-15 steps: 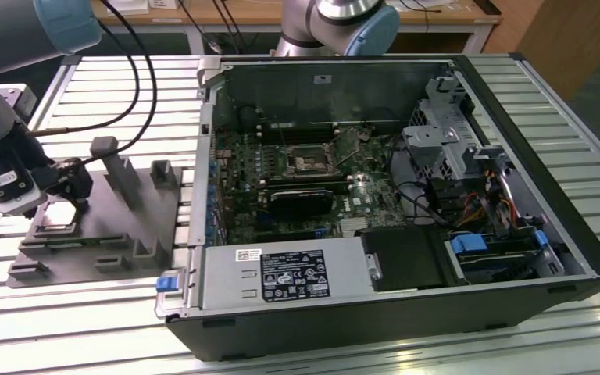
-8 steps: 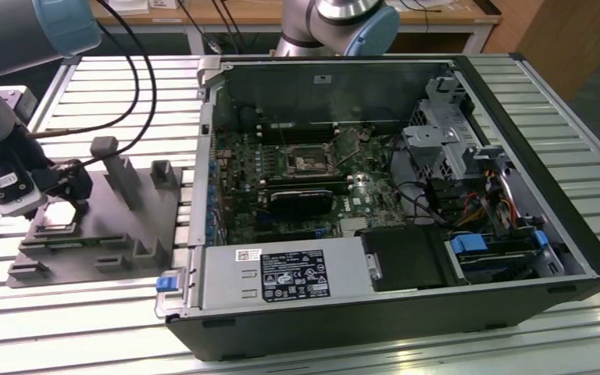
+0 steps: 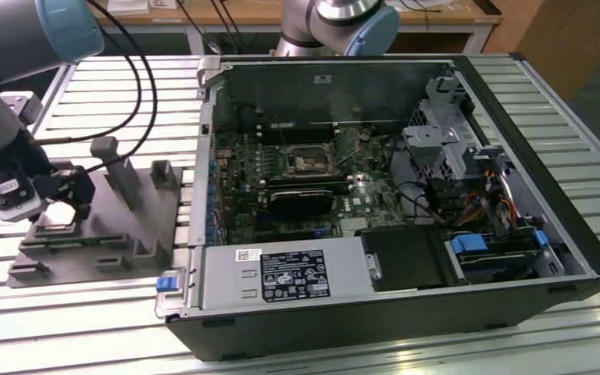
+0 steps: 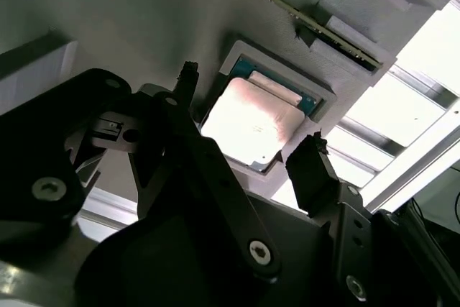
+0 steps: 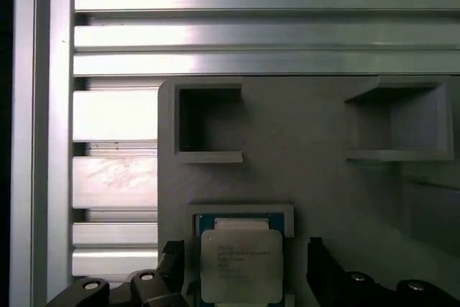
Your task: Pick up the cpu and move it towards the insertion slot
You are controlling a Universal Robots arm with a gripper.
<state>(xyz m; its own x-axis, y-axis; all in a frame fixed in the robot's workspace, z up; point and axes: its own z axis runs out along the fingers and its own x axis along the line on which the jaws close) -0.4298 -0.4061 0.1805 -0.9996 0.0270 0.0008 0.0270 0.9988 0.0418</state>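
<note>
Pincer [image 5: 243, 242]: wide open astride cpu [image 5: 241, 264], holding nothing | cpu: seated in grey fixture [image 3: 112, 244] on slatted metal surface [image 3: 561, 94] | insertion slot [image 3: 308, 162]: exterior view, 3 o'clock of fixture, inside open case [image 3: 383, 328]

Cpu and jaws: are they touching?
Apart. In the first wrist view the open jaws flank the cpu, with grey fixture showing in both gaps.

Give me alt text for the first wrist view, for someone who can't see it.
A cpu with a silver-grey metal top lies flat in a square pocket of a grey plastic fixture, and the black jaws of the gripper stand open on either side of it. Two rectangular recesses sit further along the fixture, which rests on a ribbed aluminium table.
</note>
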